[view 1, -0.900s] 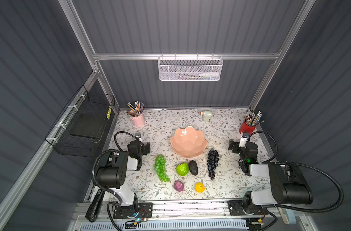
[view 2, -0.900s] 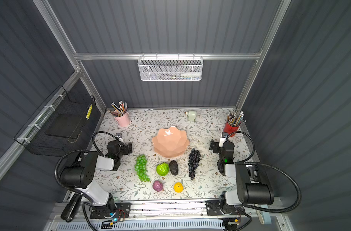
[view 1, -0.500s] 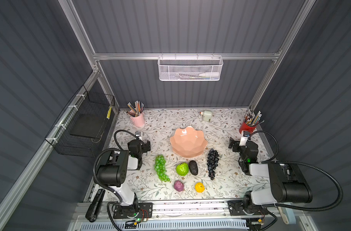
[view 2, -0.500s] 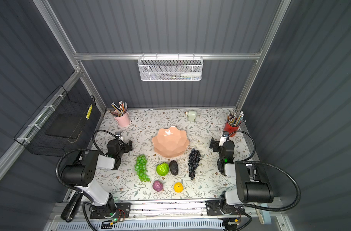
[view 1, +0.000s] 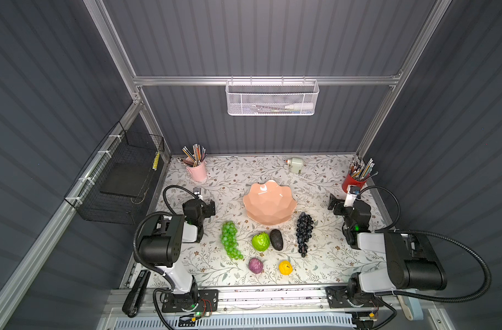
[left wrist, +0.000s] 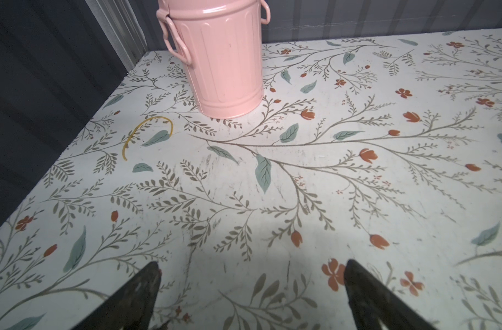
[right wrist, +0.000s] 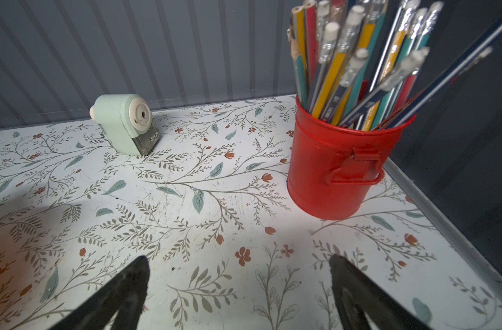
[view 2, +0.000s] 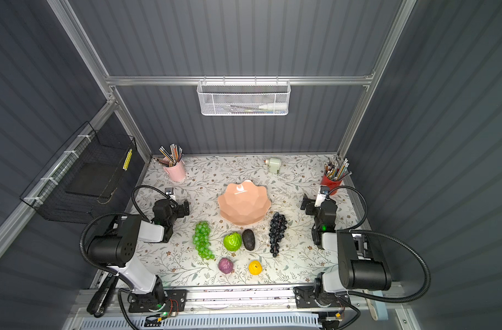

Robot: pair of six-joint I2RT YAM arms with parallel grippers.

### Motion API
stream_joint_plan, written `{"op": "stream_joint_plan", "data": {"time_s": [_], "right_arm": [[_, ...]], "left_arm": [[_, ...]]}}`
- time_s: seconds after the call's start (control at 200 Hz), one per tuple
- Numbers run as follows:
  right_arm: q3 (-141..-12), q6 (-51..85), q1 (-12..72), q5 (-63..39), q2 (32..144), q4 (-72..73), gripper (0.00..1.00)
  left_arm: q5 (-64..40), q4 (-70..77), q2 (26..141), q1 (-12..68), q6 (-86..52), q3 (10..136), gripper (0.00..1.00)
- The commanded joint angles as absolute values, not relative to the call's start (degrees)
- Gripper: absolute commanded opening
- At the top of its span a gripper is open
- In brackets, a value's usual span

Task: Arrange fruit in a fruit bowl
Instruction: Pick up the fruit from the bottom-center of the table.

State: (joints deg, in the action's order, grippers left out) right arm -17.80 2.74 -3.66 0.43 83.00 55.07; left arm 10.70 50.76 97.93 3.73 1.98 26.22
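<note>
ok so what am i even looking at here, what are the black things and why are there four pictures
This is a robot with two arms at a flowered table. The two wide pictures come from one camera head overhead and look almost alike. The two close pictures come from a camera on each wrist; the black wedges in them are the fingers of the left gripper and the right gripper, both open, holding nothing. On the table sit an empty pink fruit bowl and, nearer the arms' bases, six toy fruits: a green grape bunch, a dark grape bunch, a lime-green fruit, an avocado, a purple fruit and a yellow fruit. At the back stand a pink pencil cup, a red pencil cup and a pencil sharpener.
</note>
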Motion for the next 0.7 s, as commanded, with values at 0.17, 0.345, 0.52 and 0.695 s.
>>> {"op": "stream_joint_plan", "data": {"time_s": [0.17,0.345,0.52,0.695], "right_arm": [[-15.29,5.74,-3.78,6.69,68.52,50.07,0.99],[-29.15,12.65,-2.51,4.58,54.48,13.54,0.99],[-40.83,16.05,4.84,3.32,51.54,-12.48,0.99],[-47.28,19.9,13.78,0.18,51.19,-31.42,0.96]], "left_arm": [[19.58,17.34,93.98,4.04,-2.85,46.78,1.0],[21.85,-1.96,91.5,4.6,-12.8,57.56,1.0],[19.29,-18.54,88.66,6.59,-18.59,62.11,1.0],[17.61,-28.4,85.15,13.56,-19.92,62.34,1.0]]}}
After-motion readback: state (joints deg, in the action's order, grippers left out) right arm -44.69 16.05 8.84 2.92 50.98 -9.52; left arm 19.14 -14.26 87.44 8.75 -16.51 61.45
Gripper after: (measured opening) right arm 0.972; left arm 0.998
